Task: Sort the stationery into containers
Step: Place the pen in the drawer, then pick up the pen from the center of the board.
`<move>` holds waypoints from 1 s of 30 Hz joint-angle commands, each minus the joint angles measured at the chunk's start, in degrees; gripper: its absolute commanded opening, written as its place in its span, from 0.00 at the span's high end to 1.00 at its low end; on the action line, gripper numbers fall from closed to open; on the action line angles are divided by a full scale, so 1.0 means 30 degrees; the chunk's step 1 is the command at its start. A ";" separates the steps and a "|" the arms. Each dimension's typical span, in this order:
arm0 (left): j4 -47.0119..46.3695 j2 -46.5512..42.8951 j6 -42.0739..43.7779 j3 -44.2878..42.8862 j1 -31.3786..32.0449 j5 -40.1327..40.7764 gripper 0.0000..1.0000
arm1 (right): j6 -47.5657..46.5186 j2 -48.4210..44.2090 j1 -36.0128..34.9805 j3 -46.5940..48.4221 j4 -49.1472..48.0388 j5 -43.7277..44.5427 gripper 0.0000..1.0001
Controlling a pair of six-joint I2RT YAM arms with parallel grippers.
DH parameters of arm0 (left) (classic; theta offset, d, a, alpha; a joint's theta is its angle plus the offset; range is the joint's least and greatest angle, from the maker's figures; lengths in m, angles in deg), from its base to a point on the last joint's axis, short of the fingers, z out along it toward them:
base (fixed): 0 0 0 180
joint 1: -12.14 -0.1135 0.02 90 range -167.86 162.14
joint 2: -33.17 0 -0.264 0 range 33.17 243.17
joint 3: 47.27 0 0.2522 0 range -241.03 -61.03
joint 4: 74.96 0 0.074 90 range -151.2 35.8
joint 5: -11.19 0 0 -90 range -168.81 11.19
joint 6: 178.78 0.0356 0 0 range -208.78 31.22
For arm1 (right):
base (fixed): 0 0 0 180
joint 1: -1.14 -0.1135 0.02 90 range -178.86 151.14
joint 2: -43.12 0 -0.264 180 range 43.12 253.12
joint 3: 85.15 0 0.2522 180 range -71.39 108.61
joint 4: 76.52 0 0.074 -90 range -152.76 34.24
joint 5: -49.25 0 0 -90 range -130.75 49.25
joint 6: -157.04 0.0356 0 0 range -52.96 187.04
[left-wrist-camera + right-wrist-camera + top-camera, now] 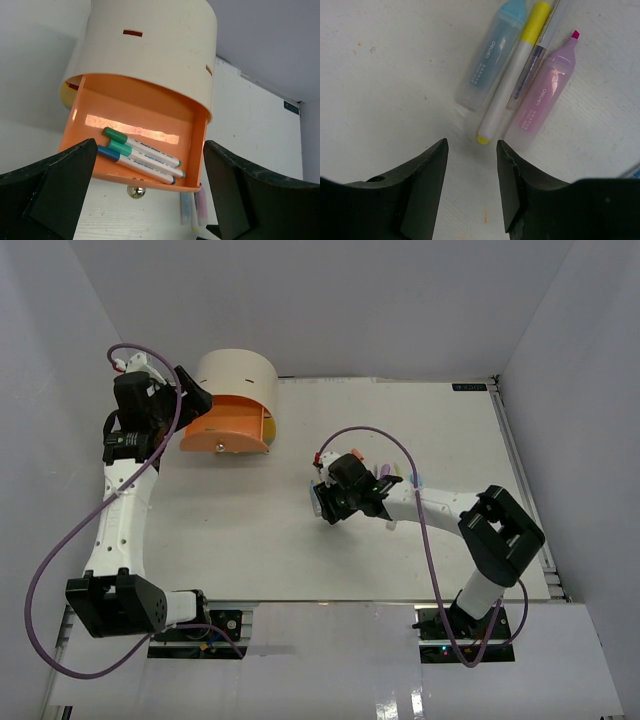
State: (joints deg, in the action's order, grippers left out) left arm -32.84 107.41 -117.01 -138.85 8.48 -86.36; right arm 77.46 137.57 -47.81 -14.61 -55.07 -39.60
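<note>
The beige cabinet [237,373] stands at the back left with its orange drawer [228,428] pulled out. In the left wrist view the orange drawer [145,117] holds three markers [142,155], two green-capped and one blue-capped. My left gripper [150,146] hangs wide open beside it, holding nothing. My right gripper [471,146] stands open low over the table, nothing between its fingers. Just ahead of it lie a blue highlighter [492,60], a yellow-tipped pen [512,85], a thin clear pen [535,57] and a pink highlighter [540,100].
The drawer's round metal knob [136,191] faces the table's middle. A yellow drawer edge [67,95] shows beneath the cabinet's left side. Pale highlighters [195,207] lie past the drawer's right corner. Grey walls close in the table on three sides.
</note>
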 commanded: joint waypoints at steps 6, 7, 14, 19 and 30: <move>0.2031 -0.2477 0.2232 -0.0370 -0.0098 -0.0968 0.02 | 0.0951 0.2233 -0.0383 0.1788 0.0457 0.1198 0.56; 0.2031 -0.2567 0.2203 -0.0310 -0.0127 -0.1056 0.02 | 0.1039 0.2410 -0.0354 0.1817 0.0486 0.1490 0.57; 0.2031 -0.2773 0.1939 -0.0134 -0.0039 -0.1818 0.02 | 0.1450 0.3261 -0.0383 0.1759 0.0633 0.2780 0.64; 0.2090 -0.2743 0.1530 -0.0221 -0.0010 -0.2930 0.02 | 0.1743 0.3525 -0.0383 0.1379 0.0632 0.3424 0.74; 0.2119 -0.2745 -0.0403 -0.1127 0.0486 -0.6005 0.02 | 0.1626 0.0013 -0.0354 0.0851 0.0603 0.3718 0.88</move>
State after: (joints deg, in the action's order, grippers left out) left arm -26.56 100.13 -115.63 -139.38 9.09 -99.82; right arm 82.03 143.78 -48.77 -12.14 -53.22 -30.27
